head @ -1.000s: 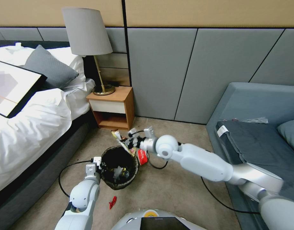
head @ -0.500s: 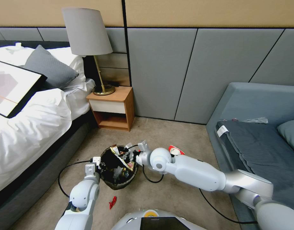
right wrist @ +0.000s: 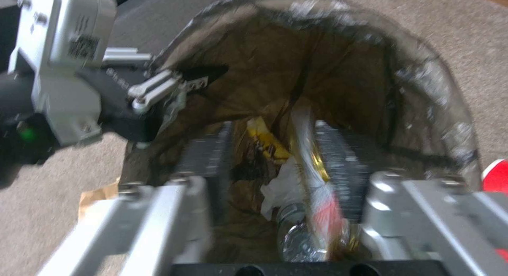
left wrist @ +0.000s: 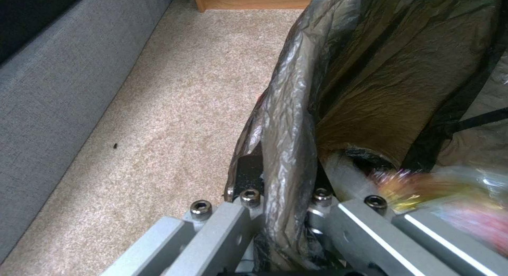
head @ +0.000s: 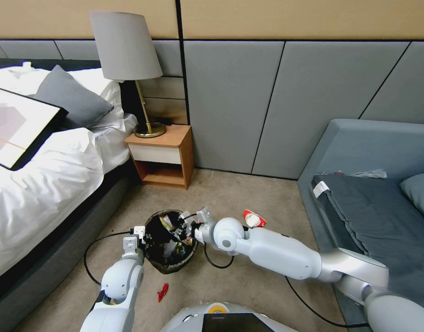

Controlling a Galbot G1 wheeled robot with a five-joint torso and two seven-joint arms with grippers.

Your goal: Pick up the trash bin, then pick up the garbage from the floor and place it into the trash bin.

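The trash bin [head: 169, 258] with its black liner stands on the carpet, holding a bottle, white paper and wrappers. My left gripper [head: 139, 234] is shut on the bin's left rim; the liner [left wrist: 288, 149] is pinched between its fingers [left wrist: 249, 197]. My right gripper [head: 188, 227] hangs over the bin's mouth [right wrist: 423, 69], open. A gold-and-red wrapper [right wrist: 312, 181] lies loose along one finger [right wrist: 339, 165], pointing down into the bin. Garbage on the floor: a red-and-white packet [head: 253, 218] past the right forearm and a red scrap [head: 162, 291] near my base.
A wooden nightstand [head: 163, 157] with a lamp [head: 126, 50] stands behind the bin. The bed [head: 37, 184] runs along the left, a grey sofa [head: 373, 198] along the right. A black cable [head: 90, 249] loops on the carpet by the left arm. Something red [right wrist: 497, 177] lies beside the bin.
My right arm moved lower over the bin, carrying the wrapper. Its fingers have opened. The left gripper and bin stayed put.
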